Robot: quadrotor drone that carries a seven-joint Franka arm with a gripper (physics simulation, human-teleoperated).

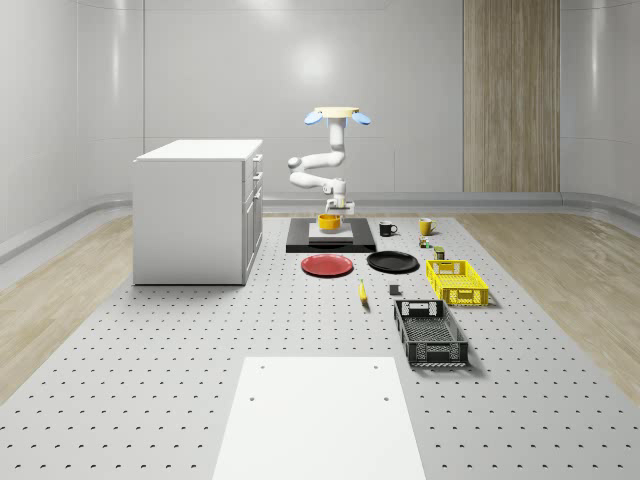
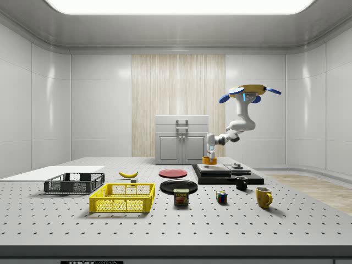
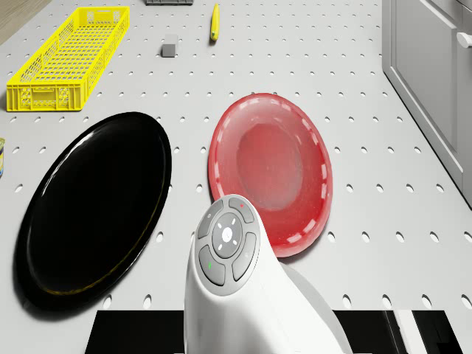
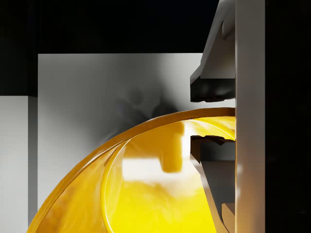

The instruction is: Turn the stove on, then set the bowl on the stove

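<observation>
The yellow bowl [image 1: 329, 221] sits on the white plate of the black stove [image 1: 300, 243], toward the far middle of the table. My drone [image 1: 337, 114] hovers above and just behind the stove, its white arm folded down to the bowl. My gripper [image 1: 333, 208] is at the bowl's rim. In the wrist view the gripper [image 4: 209, 119] has one finger outside the rim and one inside, open around it. From the side, the gripper [image 2: 209, 154] stands straight over the bowl [image 2: 209, 160] on the stove [image 2: 231, 177].
A red plate [image 1: 327, 265] and a black plate [image 1: 392, 262] lie in front of the stove. A white cabinet [image 1: 195, 210] stands at the whole-scene view's left. Two mugs [image 1: 387, 229], a yellow basket [image 1: 457, 281], a black basket [image 1: 430, 333] and a banana [image 1: 363, 292] lie to the right.
</observation>
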